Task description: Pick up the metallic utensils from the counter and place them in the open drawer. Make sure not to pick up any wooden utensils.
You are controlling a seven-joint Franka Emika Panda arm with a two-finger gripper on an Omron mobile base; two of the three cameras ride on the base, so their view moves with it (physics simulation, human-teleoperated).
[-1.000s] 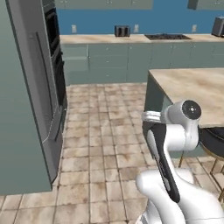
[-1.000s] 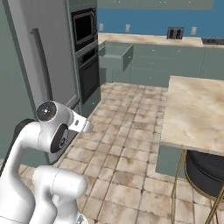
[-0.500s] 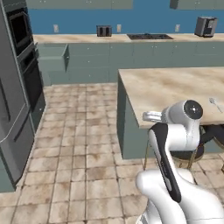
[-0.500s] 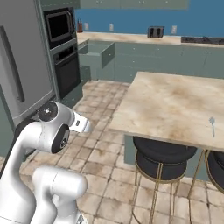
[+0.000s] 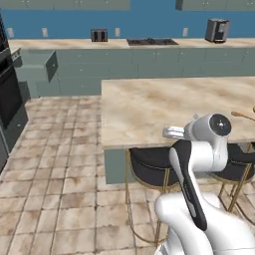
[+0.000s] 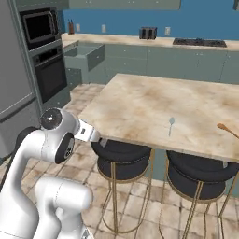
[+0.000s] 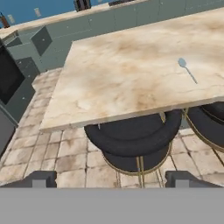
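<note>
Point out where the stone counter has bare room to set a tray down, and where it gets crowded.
The counter is bare across its whole half toward the oven, from the near edge above the black stools to the far edge. The other end is busier: the metal spoon lies near the front edge, and a wooden spoon beyond it at the picture's edge.

A kitchen. Big stone counter [image 6: 154,109] with black stools [image 6: 122,158] tucked under it, an oven [image 6: 46,70] in the wall, a toaster [image 5: 99,35] and stove top [image 5: 152,42] on the far worktop, green cupboards [image 5: 124,67], tiled floor [image 5: 55,164].
</note>
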